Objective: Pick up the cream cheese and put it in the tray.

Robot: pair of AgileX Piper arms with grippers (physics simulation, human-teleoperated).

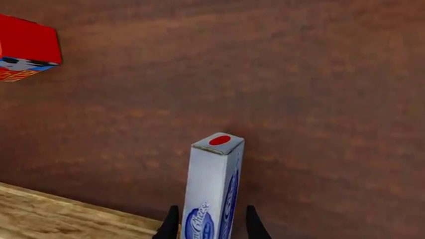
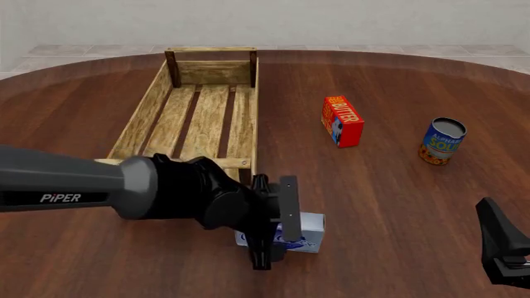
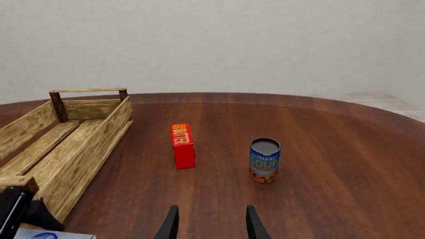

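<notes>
We reach our left arm in from the left, its left gripper (image 2: pixel 267 245) pointed down, fingers (image 1: pixel 171 225) closed on either side of the cream cheese (image 2: pixel 291 233). Our right gripper (image 3: pixel 210 224) waits low at the right, fingers parted, gripping nothing.

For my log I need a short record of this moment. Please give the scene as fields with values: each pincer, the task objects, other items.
left pincer: closed around the cream cheese
cream cheese location: beside the tray's near end, outside it
tray: holds nothing
right pincer: open, holding nothing
other items: butter box, soup can, both upright on the table
</notes>
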